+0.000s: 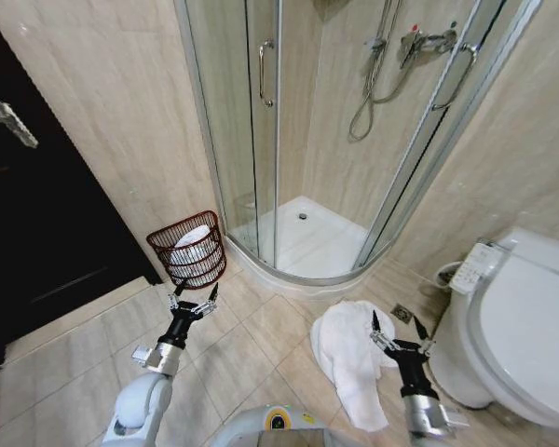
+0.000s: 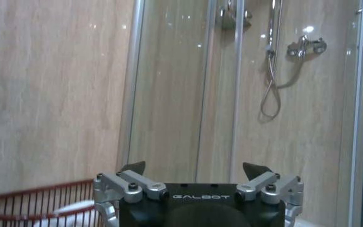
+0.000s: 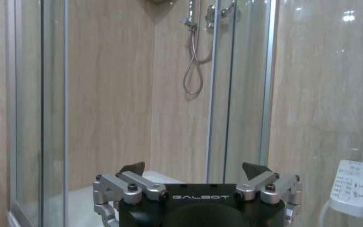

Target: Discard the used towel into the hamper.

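Observation:
A white used towel (image 1: pixel 349 358) lies crumpled on the tiled floor in front of the shower, beside the toilet. The hamper (image 1: pixel 189 251), a reddish-brown wire basket with something white inside, stands against the wall left of the shower; its rim (image 2: pixel 36 201) also appears in the left wrist view. My left gripper (image 1: pixel 194 300) is open, just in front of and below the hamper. My right gripper (image 1: pixel 398 328) is open too, held over the right edge of the towel. In the wrist views both the left gripper (image 2: pixel 195 169) and the right gripper (image 3: pixel 195 169) hold nothing.
A curved glass shower enclosure (image 1: pixel 289 140) stands straight ahead. A white toilet (image 1: pixel 522 326) with a control panel (image 1: pixel 473 268) is at the right. A dark door (image 1: pixel 37 233) is at the left. A floor drain (image 1: pixel 402 313) lies by the towel.

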Controlling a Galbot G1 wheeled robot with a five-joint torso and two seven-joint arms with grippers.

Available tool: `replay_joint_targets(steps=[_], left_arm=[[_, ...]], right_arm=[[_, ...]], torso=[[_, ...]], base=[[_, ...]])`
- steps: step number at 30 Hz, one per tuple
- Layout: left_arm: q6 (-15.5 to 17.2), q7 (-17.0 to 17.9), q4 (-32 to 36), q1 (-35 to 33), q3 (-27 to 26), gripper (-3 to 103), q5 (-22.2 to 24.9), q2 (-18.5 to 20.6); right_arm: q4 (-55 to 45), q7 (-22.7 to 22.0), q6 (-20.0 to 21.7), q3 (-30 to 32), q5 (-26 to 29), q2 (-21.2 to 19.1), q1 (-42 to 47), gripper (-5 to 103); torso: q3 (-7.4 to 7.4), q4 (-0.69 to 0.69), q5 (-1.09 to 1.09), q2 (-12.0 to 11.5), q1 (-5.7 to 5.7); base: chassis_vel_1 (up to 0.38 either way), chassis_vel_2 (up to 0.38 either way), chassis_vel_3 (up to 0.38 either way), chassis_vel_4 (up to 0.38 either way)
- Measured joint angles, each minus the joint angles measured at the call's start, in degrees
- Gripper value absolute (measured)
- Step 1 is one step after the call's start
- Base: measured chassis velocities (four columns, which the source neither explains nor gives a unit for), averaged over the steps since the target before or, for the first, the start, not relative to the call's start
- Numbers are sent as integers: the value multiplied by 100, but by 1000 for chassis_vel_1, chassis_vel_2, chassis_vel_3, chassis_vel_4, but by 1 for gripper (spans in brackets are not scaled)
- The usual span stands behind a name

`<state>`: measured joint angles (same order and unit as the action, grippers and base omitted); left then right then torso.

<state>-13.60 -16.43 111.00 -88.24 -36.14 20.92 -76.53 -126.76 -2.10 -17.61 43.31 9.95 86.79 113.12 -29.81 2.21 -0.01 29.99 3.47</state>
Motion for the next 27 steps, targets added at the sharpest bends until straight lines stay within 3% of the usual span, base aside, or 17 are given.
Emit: replay_joint_targets(steps=[6, 27], left_arm=[[-86, -38, -195, 91, 98, 100, -48, -62], [-227, -201, -473, 196, 108, 100, 71, -23]], right_arm=[[-87, 98, -41, 215, 70, -131, 200, 100], [178, 104, -176, 234, 7, -21, 130, 100]], torso=[[78, 0, 1, -135, -57], [302, 0, 1, -569, -265]], base=[[0, 0, 0, 0], [0, 0, 0, 0]])
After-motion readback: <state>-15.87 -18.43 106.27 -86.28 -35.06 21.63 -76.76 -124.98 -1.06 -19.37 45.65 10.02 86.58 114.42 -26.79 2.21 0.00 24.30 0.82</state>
